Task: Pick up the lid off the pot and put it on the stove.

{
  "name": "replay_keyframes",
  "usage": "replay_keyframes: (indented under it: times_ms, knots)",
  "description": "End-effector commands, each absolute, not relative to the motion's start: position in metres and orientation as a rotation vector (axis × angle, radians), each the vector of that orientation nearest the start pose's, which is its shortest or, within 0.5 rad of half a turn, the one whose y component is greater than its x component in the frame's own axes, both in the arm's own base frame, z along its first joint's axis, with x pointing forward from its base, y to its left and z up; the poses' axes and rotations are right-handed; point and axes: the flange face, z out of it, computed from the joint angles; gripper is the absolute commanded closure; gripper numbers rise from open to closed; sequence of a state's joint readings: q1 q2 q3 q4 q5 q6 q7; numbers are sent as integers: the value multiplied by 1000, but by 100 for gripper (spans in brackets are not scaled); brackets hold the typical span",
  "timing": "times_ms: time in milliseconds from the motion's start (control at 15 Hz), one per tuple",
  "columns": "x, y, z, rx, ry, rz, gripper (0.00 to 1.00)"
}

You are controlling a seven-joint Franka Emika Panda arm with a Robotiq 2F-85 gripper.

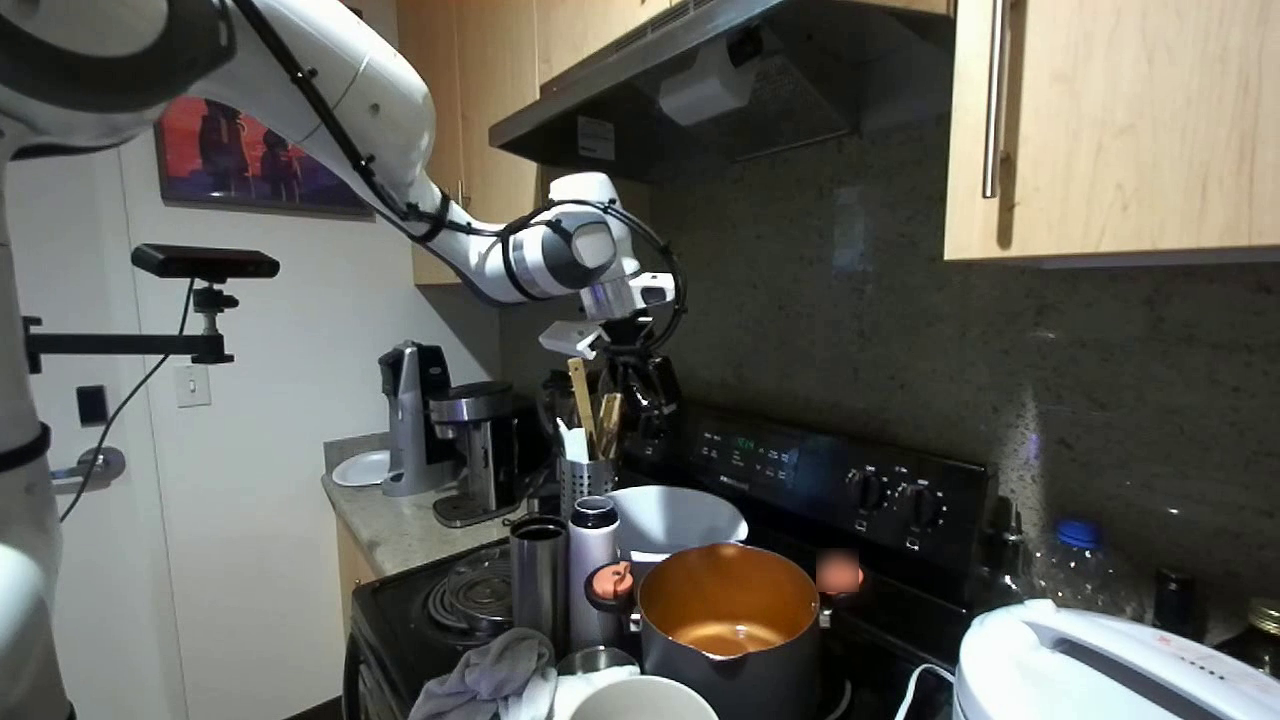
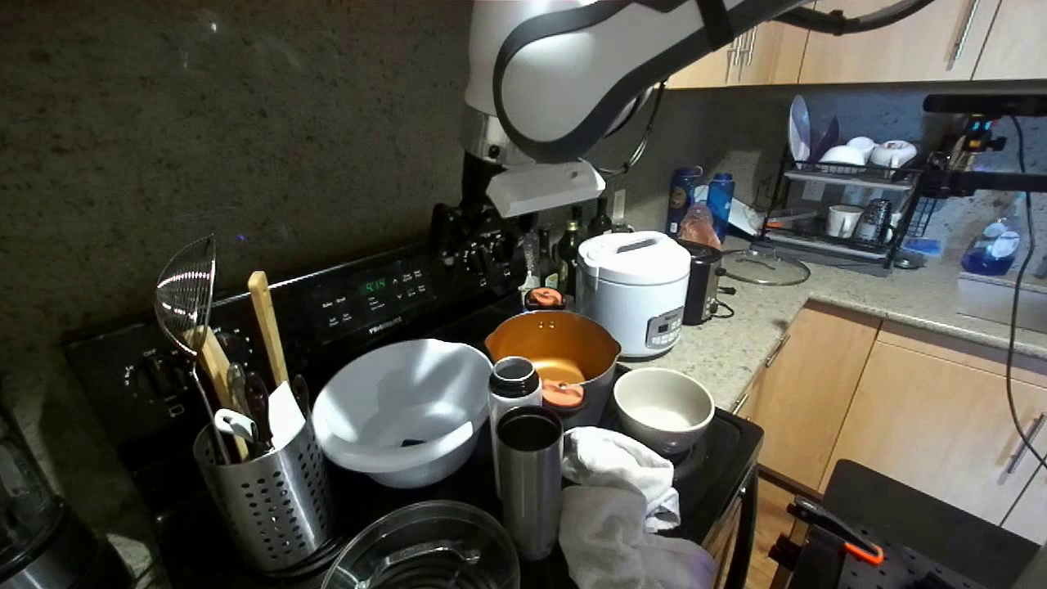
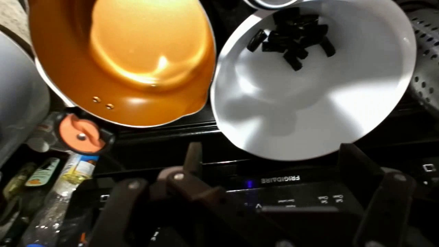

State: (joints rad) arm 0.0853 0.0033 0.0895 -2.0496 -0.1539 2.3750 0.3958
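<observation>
While one claw (image 3: 271, 154) gapes over one stove (image 2: 724, 458), one pot (image 1: 735, 675), two lids (image 2: 438, 553)

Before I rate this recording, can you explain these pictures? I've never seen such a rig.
The machine is a jointed white robot arm ending in a black gripper, which is open and holds nothing. Two pictures view the scene from outside; the wrist view looks down past the gripper. On the black electric stove stand an uncovered dark grey pot with an orange inside, a large white bowl containing short black pieces, and a perforated metal utensil holder. What seems a round clear glass lid lies there too.
</observation>
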Motion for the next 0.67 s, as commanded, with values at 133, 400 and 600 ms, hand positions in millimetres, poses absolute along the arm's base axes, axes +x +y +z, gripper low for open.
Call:
replay_keyframes:
  times_ms: [133,400,600]
  knots:
    - [541,54,501,-3152,323,-428,0]
    - [516,37,516,-3178,407,-368,0]
    - [525,36,517,-3184,401,-386,0]
